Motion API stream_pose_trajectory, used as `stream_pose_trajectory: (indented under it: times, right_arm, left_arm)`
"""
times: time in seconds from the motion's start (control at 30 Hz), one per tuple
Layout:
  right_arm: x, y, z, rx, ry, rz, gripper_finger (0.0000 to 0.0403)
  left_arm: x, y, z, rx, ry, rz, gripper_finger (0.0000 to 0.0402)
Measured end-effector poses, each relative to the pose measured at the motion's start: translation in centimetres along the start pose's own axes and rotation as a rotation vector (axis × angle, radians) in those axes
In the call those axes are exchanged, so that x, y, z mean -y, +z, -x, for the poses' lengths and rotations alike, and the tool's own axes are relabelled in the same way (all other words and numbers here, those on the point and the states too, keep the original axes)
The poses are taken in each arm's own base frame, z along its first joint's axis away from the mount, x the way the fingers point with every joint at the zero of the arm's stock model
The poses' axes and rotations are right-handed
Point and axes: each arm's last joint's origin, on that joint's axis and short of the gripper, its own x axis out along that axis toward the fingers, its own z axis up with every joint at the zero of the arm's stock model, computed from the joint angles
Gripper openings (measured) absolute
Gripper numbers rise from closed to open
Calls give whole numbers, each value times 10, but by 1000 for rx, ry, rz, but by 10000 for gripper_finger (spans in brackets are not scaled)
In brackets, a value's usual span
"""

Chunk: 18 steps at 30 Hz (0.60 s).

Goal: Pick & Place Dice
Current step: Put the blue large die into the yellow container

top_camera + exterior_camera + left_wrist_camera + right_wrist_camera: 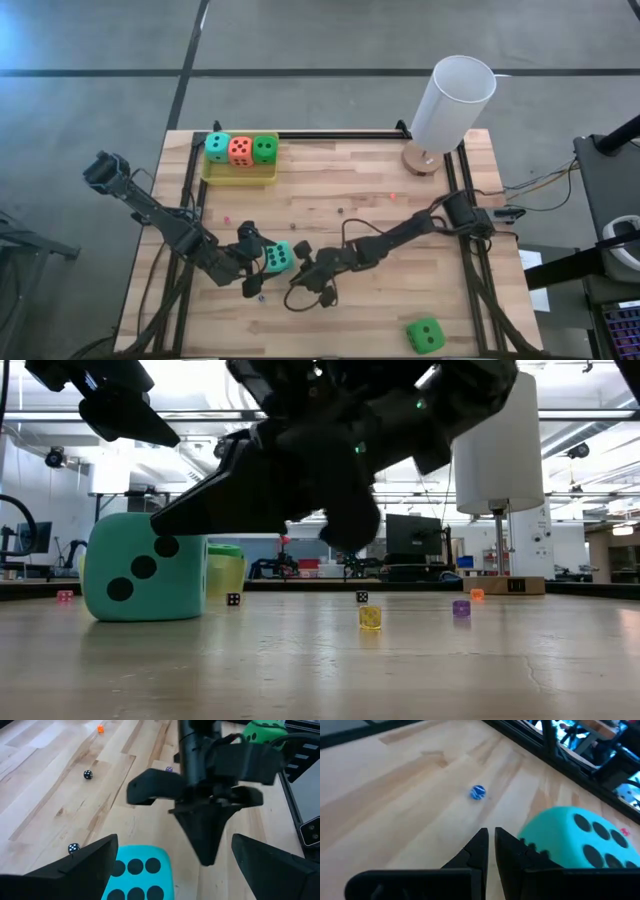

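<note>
A teal die [278, 258] rests on the wooden table near its middle, with several black pips up. My left gripper [258, 262] stands wide open at it [137, 875]. My right gripper [300, 268] is shut, its fingers [491, 837] slanting down at the table right beside the same die [570, 840]. A green die [425, 335] lies near the front right. Teal [217, 147], orange-red [240, 150] and green [264, 148] dice sit in the yellow tray [240, 180] at the far left. My right gripper's shut fingers lie close along one side of the teal die [530, 845]; I cannot tell whether they touch it. My left gripper's fingers [90, 865] stand at the die; whether one touches it, I cannot tell.
A white cylinder lamp [452, 100] on a wooden foot stands at the far right. Tiny dice lie scattered on the table: black [233, 599], yellow [370, 617], purple [461, 608]. A small blue ball [477, 792] lies near the right gripper. Black rails run along the table's sides.
</note>
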Motion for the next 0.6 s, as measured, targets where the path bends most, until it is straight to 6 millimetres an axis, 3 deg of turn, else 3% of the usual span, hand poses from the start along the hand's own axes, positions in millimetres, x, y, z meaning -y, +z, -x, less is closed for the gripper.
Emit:
stream_pose_trajectory:
  times: [0.6]
  right_arm:
    - [43,-15,1,-17,-92,-60,28]
  left_arm:
    - [0,0,0,-4,3,-4,391]
